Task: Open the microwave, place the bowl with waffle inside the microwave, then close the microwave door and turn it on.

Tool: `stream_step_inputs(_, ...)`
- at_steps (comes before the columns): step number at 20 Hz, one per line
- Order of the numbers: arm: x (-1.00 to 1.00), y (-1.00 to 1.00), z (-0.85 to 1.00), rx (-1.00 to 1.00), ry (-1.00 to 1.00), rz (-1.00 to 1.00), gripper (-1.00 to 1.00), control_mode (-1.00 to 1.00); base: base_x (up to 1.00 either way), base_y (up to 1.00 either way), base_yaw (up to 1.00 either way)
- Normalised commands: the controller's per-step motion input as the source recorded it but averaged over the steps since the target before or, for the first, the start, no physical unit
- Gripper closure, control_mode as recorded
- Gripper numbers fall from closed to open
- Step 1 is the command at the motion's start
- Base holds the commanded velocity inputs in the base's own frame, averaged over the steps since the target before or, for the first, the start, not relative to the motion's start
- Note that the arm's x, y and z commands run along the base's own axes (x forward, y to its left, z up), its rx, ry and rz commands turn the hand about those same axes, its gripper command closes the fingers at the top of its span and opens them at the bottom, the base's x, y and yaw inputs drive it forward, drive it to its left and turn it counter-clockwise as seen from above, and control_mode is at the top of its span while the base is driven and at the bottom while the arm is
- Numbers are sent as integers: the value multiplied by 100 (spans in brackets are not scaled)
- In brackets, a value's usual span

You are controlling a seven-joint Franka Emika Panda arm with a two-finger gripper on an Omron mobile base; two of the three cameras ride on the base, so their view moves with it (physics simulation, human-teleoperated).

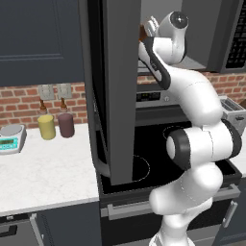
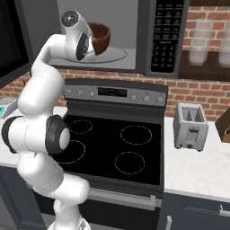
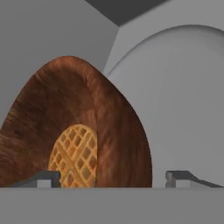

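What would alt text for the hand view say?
A reddish-brown bowl holding a golden waffle sits inside the light grey microwave, on its round turntable. The hand is open, its right fingertip clear of the bowl.

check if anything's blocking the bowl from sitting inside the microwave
Nothing visible does. The microwave door is swung wide open, and the bowl with the waffle is already in the cavity, over the round turntable plate. The hand is open, its fingertips either side of the bowl's rim.

Reddish-brown bowl (image 3: 65,118), golden grid-patterned waffle (image 3: 76,155), grey microwave (image 2: 148,40).
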Motion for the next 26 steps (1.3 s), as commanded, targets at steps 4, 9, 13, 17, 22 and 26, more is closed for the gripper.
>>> stream_step_inputs(4, -4, 0, 4, 0, -5, 0, -100, -100, 0, 0, 0)
stream_step_inputs(9, -39, 0, 35, 0, -18, 0, -100, -100, 0, 0, 0)
stream_step_inputs(13, -84, -14, 28, 1, -21, 0, -100, -100, 0, 0, 0)
stream_step_inputs(17, -100, -49, 0, 4, -8, 0, -100, -100, 0, 0, 0)
stream_step_inputs(22, -100, -67, -1, 2, -4, 0, -100, -100, 0, 0, 0)
stream_step_inputs(26, -100, -55, 0, 0, 0, 0, -100, -100, 0, 0, 0)
